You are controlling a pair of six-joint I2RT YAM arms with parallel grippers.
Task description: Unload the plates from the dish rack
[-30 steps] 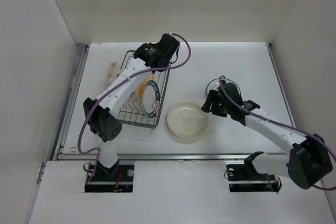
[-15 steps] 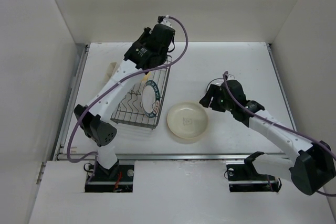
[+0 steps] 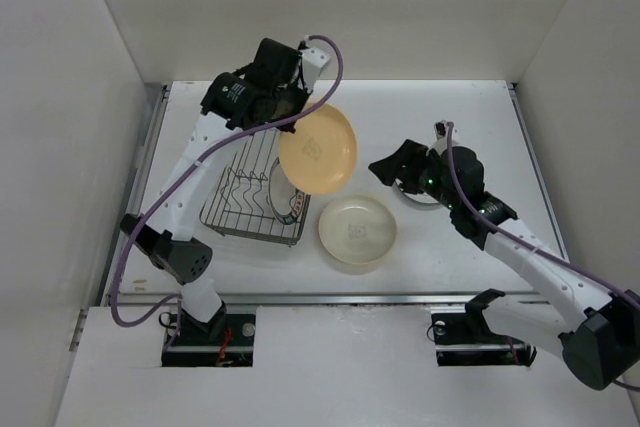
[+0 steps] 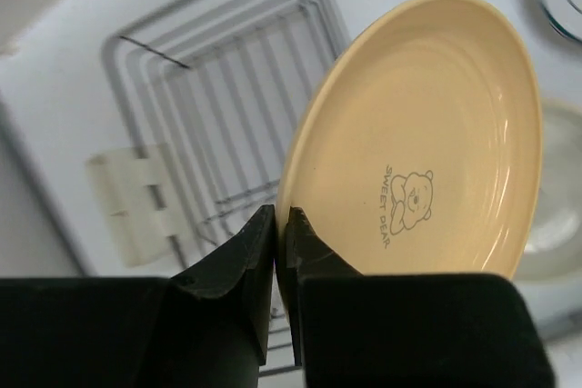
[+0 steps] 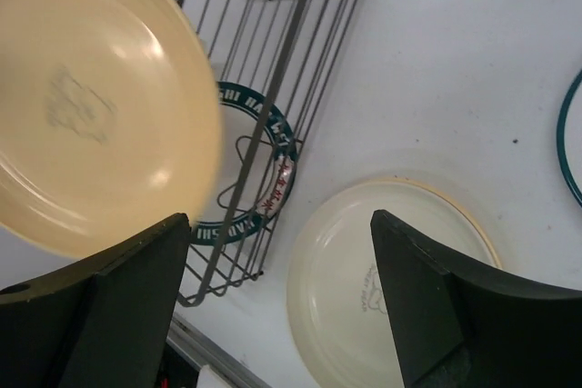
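Yellow plate point(image 3: 318, 150), tilted, rim in left gripper point(image 4: 282, 224) pinch, face toward spread right gripper point(image 3: 388, 169).

In the dish rack point(image 3: 235, 202) an upright plate point(image 3: 287, 199) stands at its right side, a raised plate point(image 3: 318, 150) hangs above its right rim, and a flat plate point(image 3: 357, 231) lies on the table point(image 3: 450, 107) just right of it.
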